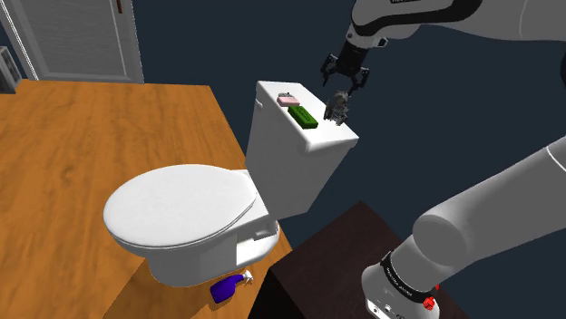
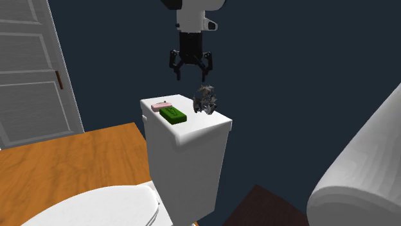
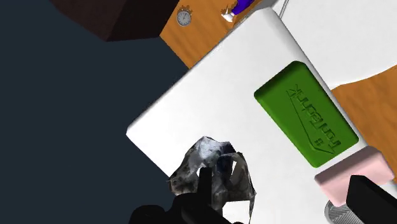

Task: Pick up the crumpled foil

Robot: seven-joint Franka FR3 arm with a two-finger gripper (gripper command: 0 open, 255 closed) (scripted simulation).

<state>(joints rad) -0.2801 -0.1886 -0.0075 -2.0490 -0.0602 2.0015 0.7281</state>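
Note:
The crumpled foil is a grey, shiny wad resting on the white toilet tank lid, at the end nearest the dark wall. My gripper hangs open a short way above it and does not touch it. In the wrist view the foil lies against one black finger rather than midway in the gripper. The other finger stands far off over a pink bar.
A green bar and a pink bar share the lid. Below are the toilet seat cover, a blue spray bottle on the wooden floor, and my dark stand. A white door stands behind.

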